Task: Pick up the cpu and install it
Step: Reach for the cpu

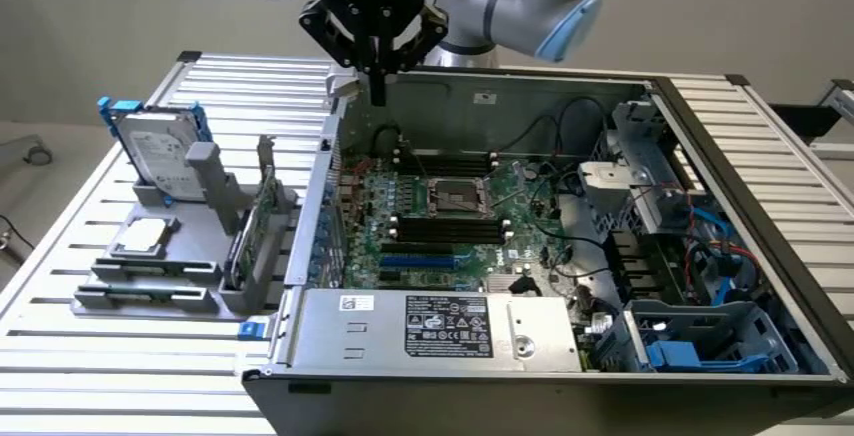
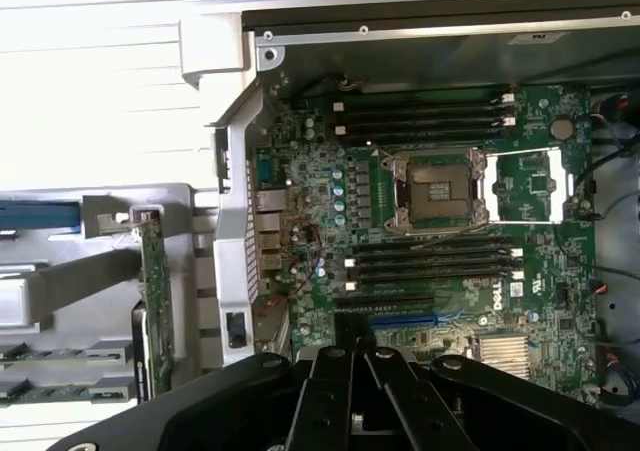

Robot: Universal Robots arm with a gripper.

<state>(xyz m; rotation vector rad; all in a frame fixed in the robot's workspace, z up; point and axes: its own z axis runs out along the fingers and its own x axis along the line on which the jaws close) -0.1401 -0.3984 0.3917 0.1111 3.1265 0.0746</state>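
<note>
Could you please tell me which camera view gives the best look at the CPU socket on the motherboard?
The wrist view: the socket faces the camera almost straight on, so its square frame and centre are plain to see. In the exterior view the socket is seen from farther off and at a slant, so less of its inside can be made out.

Above the hand, the arm was cut off by the exterior view's edge, and the label well below was unreadably small.
</note>
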